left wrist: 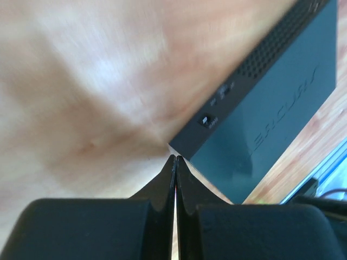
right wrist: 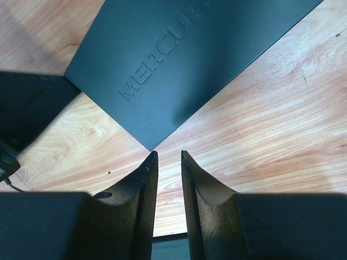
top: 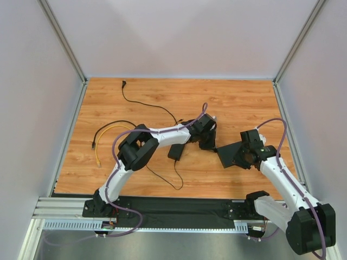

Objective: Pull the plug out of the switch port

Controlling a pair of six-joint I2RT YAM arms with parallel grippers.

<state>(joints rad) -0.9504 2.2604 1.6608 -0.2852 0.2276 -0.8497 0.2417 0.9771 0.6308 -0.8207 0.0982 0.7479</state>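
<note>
Toward the worktop's right edge, the flat matte-black slab switch (top: 233, 154) is lying | your left gripper (left wrist: 174, 160) is pinching shut beside its port side | right gripper (right wrist: 168, 155) is hovering narrowly parted over one corner | plug unseen: be pinning the box, pulling straight out.

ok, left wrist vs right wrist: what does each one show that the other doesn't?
Left wrist only: the side face of the switch with vent holes, and the left end effector shut, nothing between its fingers. Right wrist only: the right end effector open with a narrow gap, just short of a switch corner, plus an unidentifiable dark shape at the left edge. Both: the switch's lettered top on the wooden table.
</note>
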